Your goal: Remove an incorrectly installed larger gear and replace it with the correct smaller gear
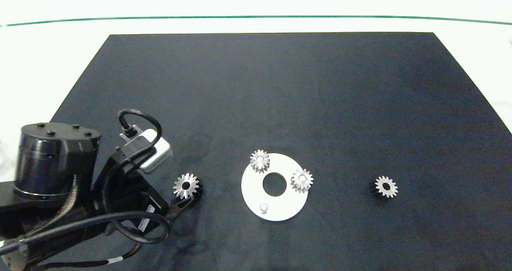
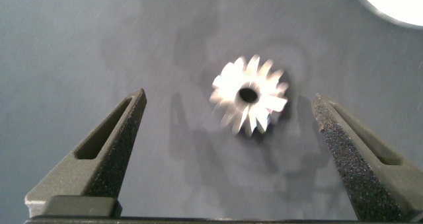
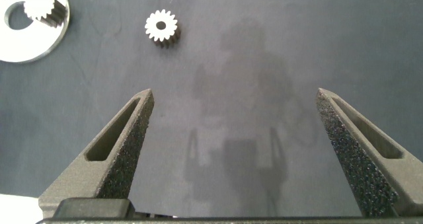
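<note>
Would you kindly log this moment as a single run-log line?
larger gear: off plate, on mat | left gripper: open, over it | plate: two gears, one bare peg | smaller gear: on mat | right gripper: open

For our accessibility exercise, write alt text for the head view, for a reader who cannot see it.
A white disc on a dark mat carries two small gears and one bare peg. A starburst gear lies left of it by the left gripper, a small gear lies right.

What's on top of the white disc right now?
On the white disc: two small gears seated on it, plus one bare peg. The pegs beneath those gears are covered. The centre hole shows only dark mat.
</note>
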